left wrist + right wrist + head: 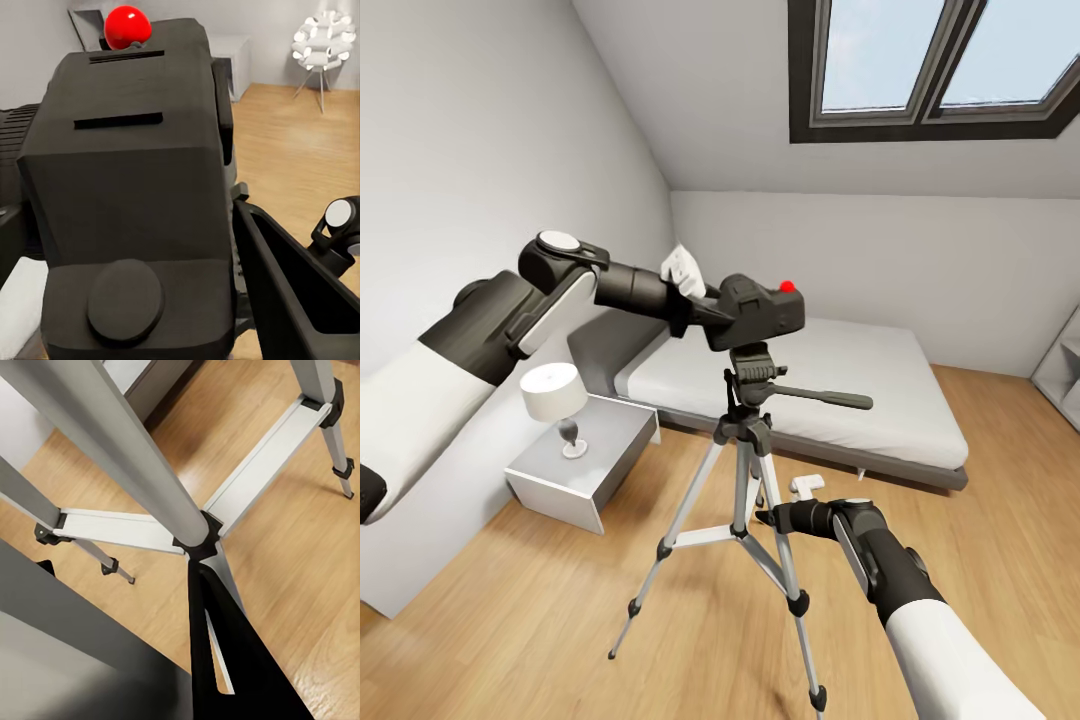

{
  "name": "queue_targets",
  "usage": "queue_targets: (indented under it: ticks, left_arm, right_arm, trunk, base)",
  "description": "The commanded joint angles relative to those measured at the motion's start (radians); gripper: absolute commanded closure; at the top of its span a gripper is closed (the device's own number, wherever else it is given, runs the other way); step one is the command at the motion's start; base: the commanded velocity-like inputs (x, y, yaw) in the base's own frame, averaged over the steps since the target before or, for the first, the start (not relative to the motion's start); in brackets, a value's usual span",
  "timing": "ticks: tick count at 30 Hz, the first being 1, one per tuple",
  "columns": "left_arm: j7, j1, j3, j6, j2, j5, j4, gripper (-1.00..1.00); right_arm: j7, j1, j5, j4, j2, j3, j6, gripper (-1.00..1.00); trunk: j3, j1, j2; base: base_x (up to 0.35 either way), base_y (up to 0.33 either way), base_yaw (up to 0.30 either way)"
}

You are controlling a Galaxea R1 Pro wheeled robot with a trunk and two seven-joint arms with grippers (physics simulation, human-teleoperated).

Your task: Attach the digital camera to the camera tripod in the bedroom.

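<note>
The black digital camera [760, 312], with the red dot [788, 286] on top, sits right over the black head [750, 375] of the camera tripod [742, 470]. My left gripper [722, 316] is shut on it from the left. The left wrist view shows the camera body [135, 187] up close, with one finger [292, 285] along its side. The tripod's long handle [828, 399] points right, and its silver legs stand spread on the wood floor. Lower down, my right gripper [766, 517] is shut on a tripod leg. In the right wrist view, a dark finger [225, 660] lies beside the leg braces [127, 529].
The grey-framed white bed [830, 390] stands behind the tripod. A grey nightstand [595, 470] with a white lamp [555, 392] is at the left wall. A skylight [935, 60] is overhead and a shelf [1063, 375] at far right. Open wood floor lies in front.
</note>
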Motion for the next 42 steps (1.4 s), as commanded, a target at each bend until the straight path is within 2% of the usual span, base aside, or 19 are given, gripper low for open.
queue_targets:
  ticks: [1, 27, 28, 42]
  left_arm:
    - [0.001, -0.002, -0.005, -0.002, 0.001, 0.009, 0.003, 1.0]
    - [-0.003, -0.002, -0.01, -0.014, 0.003, 0.01, 0.008, 1.0]
    - [-0.003, -0.002, -0.01, -0.013, 0.003, 0.01, 0.008, -1.0]
    - [-0.002, -0.002, -0.01, -0.015, 0.005, 0.006, 0.01, -1.0]
  right_arm:
    - [0.008, -0.001, 0.039, 0.021, 0.0, 0.0, -0.002, 1.0]
    - [0.008, -0.001, 0.038, 0.021, 0.002, 0.0, -0.003, 1.0]
    - [0.008, -0.001, 0.038, 0.021, 0.001, 0.0, -0.003, 1.0]
    - [0.008, 0.0, 0.039, 0.02, 0.0, 0.0, -0.003, 1.0]
  trunk:
    - [-0.002, 0.001, -0.002]
    - [-0.002, 0.001, -0.002]
    - [-0.002, 0.001, -0.002]
    - [-0.002, 0.001, -0.002]
  base:
    - [0.0, 0.0, 0.0]
    - [0.0, 0.0, 0.0]
    - [0.0, 0.0, 0.0]
    - [0.0, 0.0, 0.0]
